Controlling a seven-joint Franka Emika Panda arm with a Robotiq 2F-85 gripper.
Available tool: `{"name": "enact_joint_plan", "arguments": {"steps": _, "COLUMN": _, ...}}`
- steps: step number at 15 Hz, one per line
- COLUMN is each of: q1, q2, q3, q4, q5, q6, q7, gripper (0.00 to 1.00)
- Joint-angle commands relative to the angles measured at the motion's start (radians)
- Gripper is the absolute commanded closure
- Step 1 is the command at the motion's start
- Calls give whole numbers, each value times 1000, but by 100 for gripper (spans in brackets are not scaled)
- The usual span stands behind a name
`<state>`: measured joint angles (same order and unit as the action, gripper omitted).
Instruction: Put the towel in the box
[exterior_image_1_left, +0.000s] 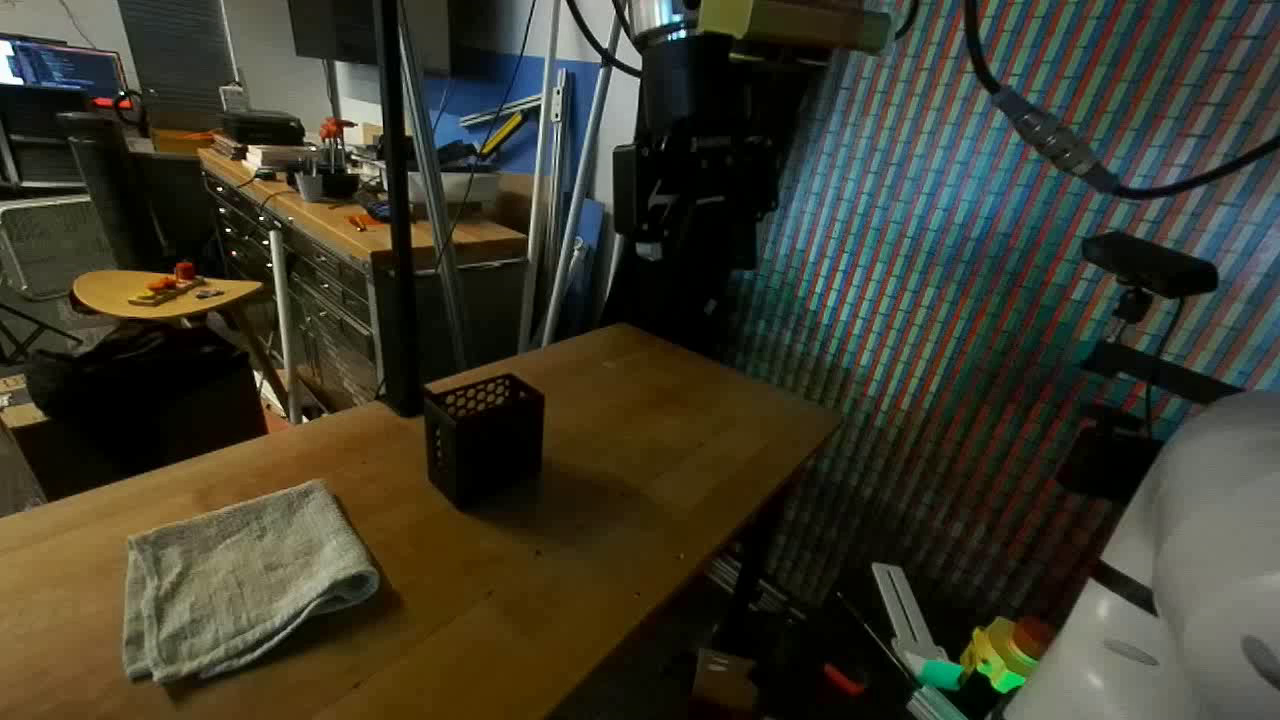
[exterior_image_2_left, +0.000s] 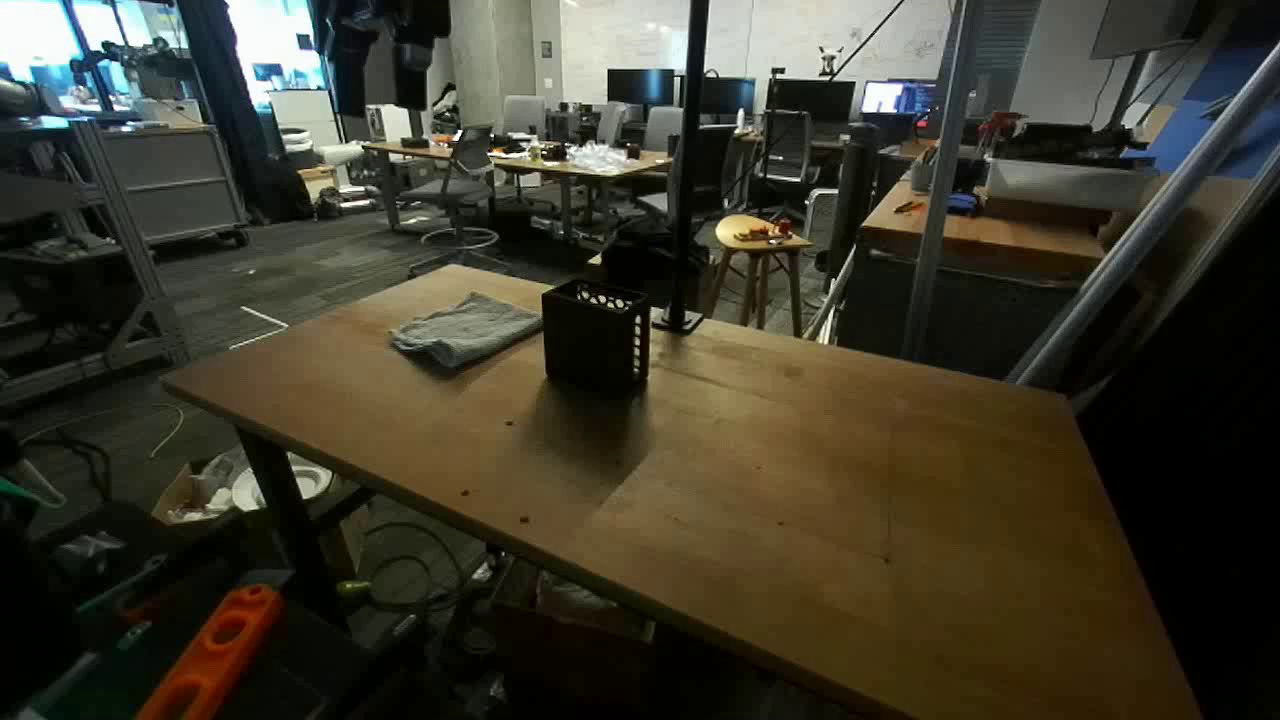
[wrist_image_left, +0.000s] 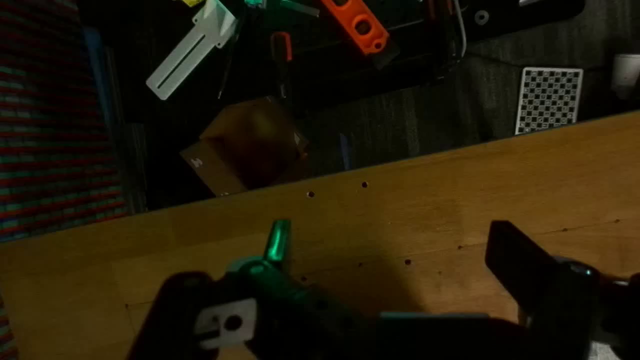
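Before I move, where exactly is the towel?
In both exterior views, the grey-green towel lies on the wooden table, to the left of the black perforated box and outside it.

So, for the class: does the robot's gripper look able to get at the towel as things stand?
Probably yes: the towel lies uncovered on the table, apart from the black box, and the gripper hangs open. How far it can reach isn't shown.
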<state>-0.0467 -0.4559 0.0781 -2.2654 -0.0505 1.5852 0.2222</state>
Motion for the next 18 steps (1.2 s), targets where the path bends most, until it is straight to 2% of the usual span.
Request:
{"name": "enact_joint_plan", "arguments": {"steps": 1, "q1": 10, "q2": 1, "q3": -9, "q4": 6, "q5": -3, "q6": -2, "q7": 3, "gripper": 0}}
{"name": "enact_joint_plan", "arguments": {"steps": 9, "q1": 15, "q2": 16, "q3": 1, "q4": 28, "q5": -4, "q6": -2, "q7": 9, "gripper": 0}}
{"name": "enact_joint_plan", "arguments": {"steps": 13, "q1": 38, "q2": 96, "q3": 41, "q4": 95, "q5": -24, "q6": 20, "q7": 35, "gripper": 0}}
{"name": "enact_joint_plan", "arguments": {"steps": 18, "q1": 75, "q2": 276, "q3": 117, "q4": 266, "q5": -79, "q6": 77, "q7": 124, "gripper": 0}}
